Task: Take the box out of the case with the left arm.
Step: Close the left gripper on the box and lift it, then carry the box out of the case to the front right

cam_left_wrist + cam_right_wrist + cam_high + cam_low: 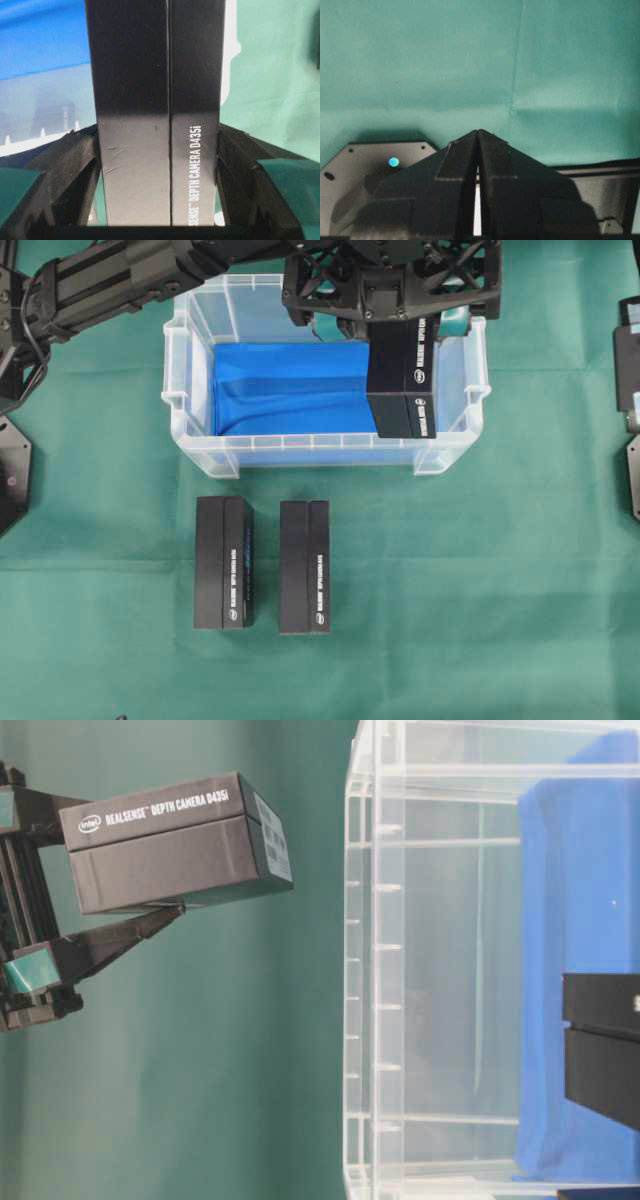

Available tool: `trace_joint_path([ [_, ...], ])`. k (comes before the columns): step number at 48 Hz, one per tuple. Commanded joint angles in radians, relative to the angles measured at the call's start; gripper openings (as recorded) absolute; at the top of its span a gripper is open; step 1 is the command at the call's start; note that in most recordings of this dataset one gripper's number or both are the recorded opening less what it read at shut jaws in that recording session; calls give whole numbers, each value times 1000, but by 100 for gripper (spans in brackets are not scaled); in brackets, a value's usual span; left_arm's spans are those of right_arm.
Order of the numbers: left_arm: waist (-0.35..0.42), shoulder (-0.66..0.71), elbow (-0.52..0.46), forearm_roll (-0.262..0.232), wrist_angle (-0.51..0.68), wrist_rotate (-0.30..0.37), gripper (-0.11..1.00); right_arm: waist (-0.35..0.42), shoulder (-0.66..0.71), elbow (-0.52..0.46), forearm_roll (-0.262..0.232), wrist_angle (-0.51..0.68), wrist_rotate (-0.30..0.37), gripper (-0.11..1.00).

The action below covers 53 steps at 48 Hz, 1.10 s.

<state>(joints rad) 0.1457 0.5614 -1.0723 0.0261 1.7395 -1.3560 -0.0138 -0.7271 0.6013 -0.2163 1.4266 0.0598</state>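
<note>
On the far left of the overhead view my left arm (pixel 110 285) reaches in from the corner and stretches across the top edge of the case (pixel 190 390), a clear bin standing on the green cloth (pixel 520 570) with its blue lining (pixel 285 390) showing bare across most of the floor. Below the case, two more black boxes lie side by side on the cloth, one (pixel 223 562) to the left of the other (pixel 304 567), a little apart and both well clear of the bin.

Further right, my left gripper (pixel 390 325) hangs above the right end of the case, its fingers clamped on the two broad faces of the box (pixel 402 380). This black box bears white lettering along one narrow side. From table level it is plainly lifted out, held in the air well apart from the case's rim, with nothing under it but green backdrop.

At the right edge, my right arm (pixel 628 390) sits parked beside the cloth. Its own camera shows my right gripper (pixel 478 132) pinched together, tips touching, with nothing between them.
</note>
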Motion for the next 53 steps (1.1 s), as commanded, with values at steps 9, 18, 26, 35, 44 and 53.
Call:
trace_joint_path([
  [9, -3, -28, -23, 3, -5, 0, 60, -2, -2, -12, -3, -2, 2, 0],
  [18, -2, -28, -23, 3, -3, 0, 60, -2, -2, -12, -2, -2, 2, 0],
  [26, -2, -28, -23, 3, -3, 0, 60, -2, -3, -12, -3, -2, 2, 0],
  [35, -6, -28, -23, 5, -5, -2, 60, 0, -3, -12, -3, -2, 2, 0],
  [44, -26, -31, -25, 3, -2, -17, 60, -2, -3, -12, -2, -2, 2, 0],
  [53, -74, -34, -25, 5, 14, -63, 60, -2, -3, -12, -2, -5, 0, 0],
])
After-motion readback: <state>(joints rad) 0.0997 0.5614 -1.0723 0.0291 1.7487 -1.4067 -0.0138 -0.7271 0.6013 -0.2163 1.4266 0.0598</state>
